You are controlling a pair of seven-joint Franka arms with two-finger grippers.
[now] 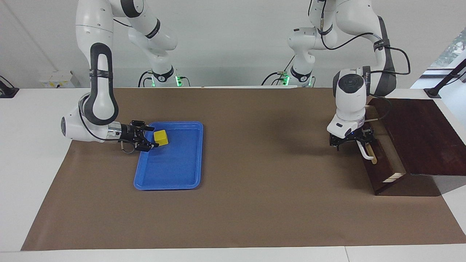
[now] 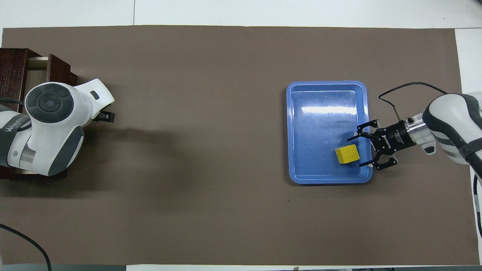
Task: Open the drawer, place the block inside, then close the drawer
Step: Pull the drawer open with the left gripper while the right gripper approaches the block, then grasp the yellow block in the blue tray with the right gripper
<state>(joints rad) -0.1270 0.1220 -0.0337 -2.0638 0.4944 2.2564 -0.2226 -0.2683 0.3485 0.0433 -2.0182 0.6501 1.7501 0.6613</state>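
While the overhead view hides most of the left arm's end of the table under that arm's wrist, my facing view lays it out: the drawer [image 1: 384, 153] stands pulled out of the dark wood box [image 1: 418, 134] at that end, its pale interior exposed. Its long axis runs along the table's short edge, from the robots' side toward the edge away from them, and its slanted front faces the middle of the table. The white handle [image 1: 366, 150] lies along that same axis. The left gripper [image 1: 352, 142] sits down at the handle, its dark fingers about the bar; I cannot tell whether they are clamped on it or merely beside it. From overhead I get only a sliver of the drawer's light wood [image 2: 37, 64] and one dark fingertip poking past the wrist.

Toward the right arm's end, the blue tray [image 1: 174, 171] lies on the brown mat [image 1: 255, 203], long side also parallel to the table's short edges. The block [image 1: 161, 138] rests in the tray's corner nearest the robots and the right arm. It sits slightly skewed to the tray's rim. The overhead view shows best that the right gripper [image 2: 357, 150] reaches in sideways over the rim with fingers spread wide. One fingertip [image 2: 352, 137] lies on each side of the block, not gripping it.
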